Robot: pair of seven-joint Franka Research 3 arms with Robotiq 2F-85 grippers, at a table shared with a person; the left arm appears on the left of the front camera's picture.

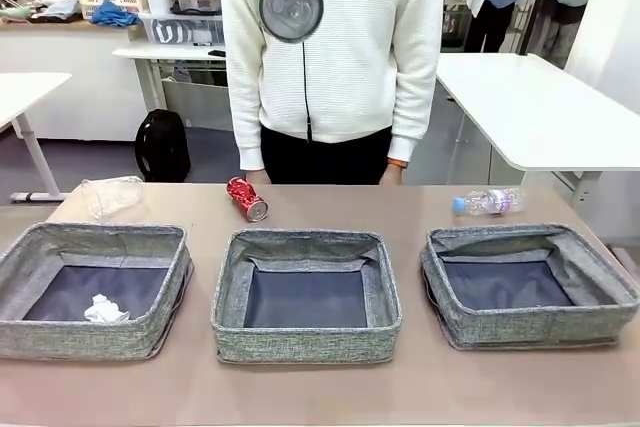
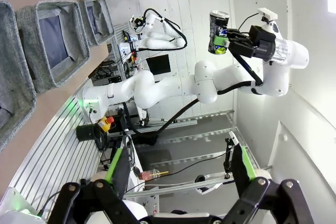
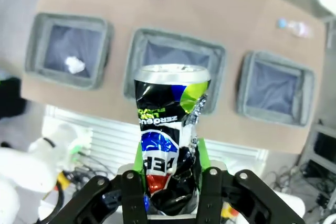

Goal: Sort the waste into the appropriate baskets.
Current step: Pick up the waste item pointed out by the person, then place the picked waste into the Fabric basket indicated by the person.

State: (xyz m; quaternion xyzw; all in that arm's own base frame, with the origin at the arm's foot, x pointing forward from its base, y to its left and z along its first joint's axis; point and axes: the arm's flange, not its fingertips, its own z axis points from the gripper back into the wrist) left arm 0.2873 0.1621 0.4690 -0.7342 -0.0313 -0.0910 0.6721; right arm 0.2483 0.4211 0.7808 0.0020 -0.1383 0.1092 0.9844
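Right wrist view: right gripper (image 3: 170,158) closed on the dark can (image 3: 170,111), green pads (image 3: 202,153) pressing its dented lower half.
Can pose: gripped by the body, with the silver end pointing away from the wrist and down at the table (image 3: 220,17).
Can position: high in the air, well above the baskets. From this camera it lines up with the middle basket (image 3: 178,40).
Why held so: probably a carry height that clears every basket wall. With the end down, the can should fall straight in once let go.
Front view: the can's round end faces the camera near the top edge, in front of the person (image 1: 350,67) standing at the far side.
Left gripper (image 2: 178,169): fingers spread wide with nothing between them, raised and turned toward the right arm. I judge it is parked out of the way.
Left basket (image 1: 80,339): paper ball (image 1: 105,310) lying inside.
Middle basket and right basket (image 1: 530,329): nothing seen inside.
Waiting on the table: crushed bottle (image 1: 110,195) behind the left basket, red can (image 1: 246,198) behind the middle one, small bottle (image 1: 488,202) behind the right one.
Progress: early, with one piece binned, one in the air and three to go.
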